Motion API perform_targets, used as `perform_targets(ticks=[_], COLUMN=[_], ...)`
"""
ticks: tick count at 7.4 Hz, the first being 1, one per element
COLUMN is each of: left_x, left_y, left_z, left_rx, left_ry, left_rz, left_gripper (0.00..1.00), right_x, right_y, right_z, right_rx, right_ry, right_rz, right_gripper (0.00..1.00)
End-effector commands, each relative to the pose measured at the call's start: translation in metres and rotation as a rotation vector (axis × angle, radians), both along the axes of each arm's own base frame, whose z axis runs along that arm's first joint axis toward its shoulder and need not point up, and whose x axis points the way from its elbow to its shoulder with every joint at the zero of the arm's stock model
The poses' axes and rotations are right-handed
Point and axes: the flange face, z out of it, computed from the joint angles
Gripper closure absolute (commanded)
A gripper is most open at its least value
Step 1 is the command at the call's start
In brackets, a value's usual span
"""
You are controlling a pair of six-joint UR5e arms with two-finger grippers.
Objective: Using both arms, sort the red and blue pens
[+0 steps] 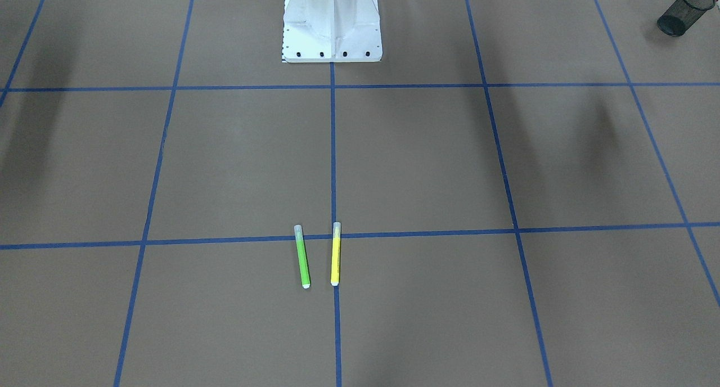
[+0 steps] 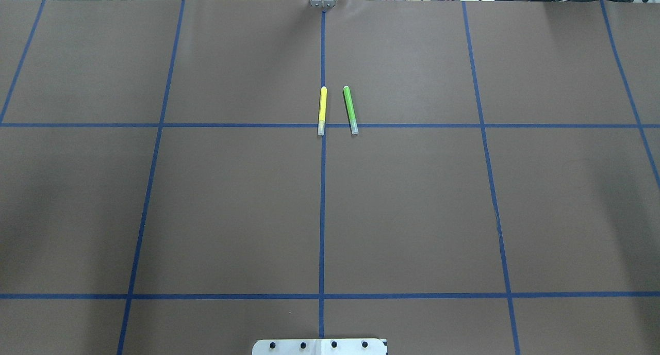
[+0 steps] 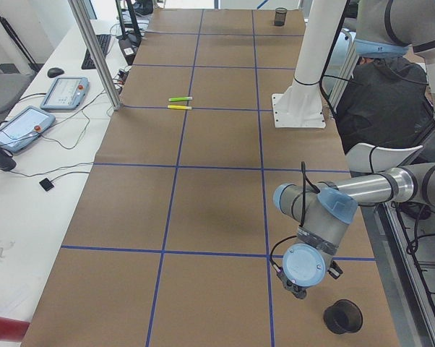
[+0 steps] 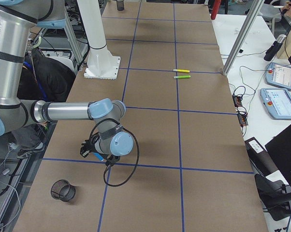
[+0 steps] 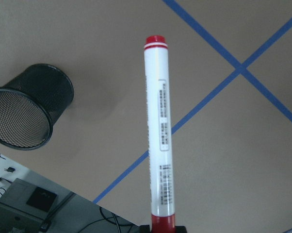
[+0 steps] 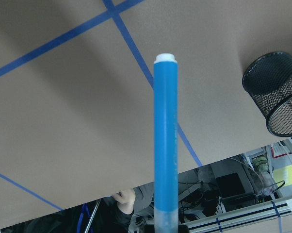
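The bench (image 2: 232, 205) is covered with brown paper and a grid of blue tape. In the overhead and front views both of its ends are cut off, so neither arm shows there. The white robot base (image 1: 332, 21) is also cut at the frame edge.

There are two arms. The left arm (image 3: 376, 188) reaches low over the bench's left end, and the right arm (image 4: 68, 111) over the right end. The left gripper (image 3: 295, 290) is mostly hidden behind its wrist. The wrist camera shows only a black sliver of it, clamped on the cap end of the red pen (image 5: 160, 131), which hangs above the paper. The right gripper (image 4: 90, 147) is equally hard to see, and it grips the blue pen (image 6: 165, 136) by its grey cap.

There are two black mesh cups, one per end. The left cup (image 5: 54, 92) and the right cup (image 6: 267, 77) each stand near the bench edge, off to one side of the held pen.

Two markers lie side by side but apart at the centre line, the green marker (image 2: 350, 110) and the yellow marker (image 2: 322, 111). Wide brown surface separates them from both grippers.
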Motion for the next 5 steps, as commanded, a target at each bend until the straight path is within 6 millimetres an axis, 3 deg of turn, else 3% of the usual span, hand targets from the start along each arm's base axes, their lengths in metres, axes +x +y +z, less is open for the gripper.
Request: perform_targets(ticks=[1, 3, 5], left_x=[-0.008, -0.018, -0.011], left_y=[0.029, 0.048, 0.07], left_z=[0.01, 0.012, 0.058], left_rx=[-0.044, -0.086, -0.206], left_ry=[0.052, 0.051, 0.115], left_rz=[0.02, 0.022, -0.004], left_gripper=[1.0, 1.0, 1.0], right_x=[0.004, 0.011, 0.012], right_y=[0.012, 0.021, 0.023], right_z=[0.013, 0.011, 0.012], right_rx=[-0.027, -0.052, -0.069], right_ry=[-0.061, -0.079, -0.082], right_rz=[-0.006, -0.001, 0.005], right_gripper=[1.0, 1.0, 1.0])
